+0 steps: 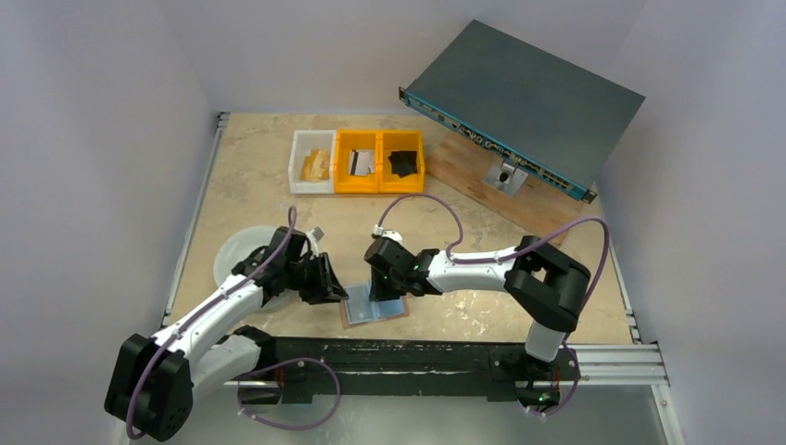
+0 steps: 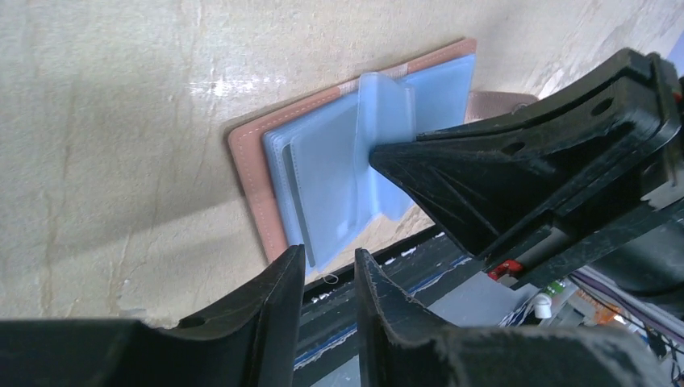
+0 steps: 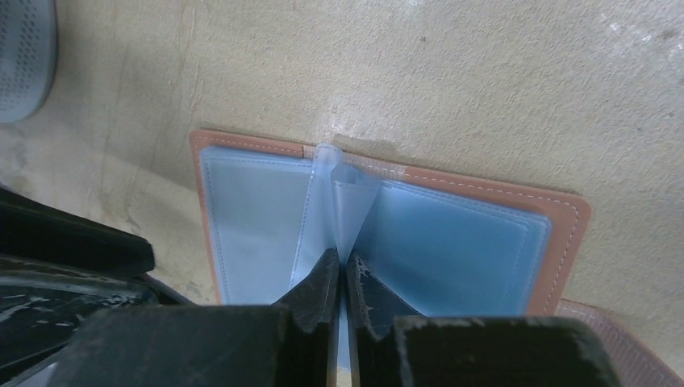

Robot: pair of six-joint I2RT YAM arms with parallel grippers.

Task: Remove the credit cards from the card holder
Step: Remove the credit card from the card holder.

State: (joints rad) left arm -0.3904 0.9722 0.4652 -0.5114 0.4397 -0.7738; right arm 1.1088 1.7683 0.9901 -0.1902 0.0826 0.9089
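The card holder lies open flat near the table's front edge, pinkish-tan outside and pale blue inside. One thin pale blue leaf stands up from its middle fold, and my right gripper is shut on that leaf from above. My left gripper hovers at the holder's left end, its jaws a narrow gap apart with nothing between them. A card-shaped outline shows inside the left stack of sleeves. No credit cards lie loose outside the holder.
A white bin and two yellow bins stand at the back. A grey metal box rests on a wooden board at back right. A pale round dish sits under the left arm. A black rail borders the front.
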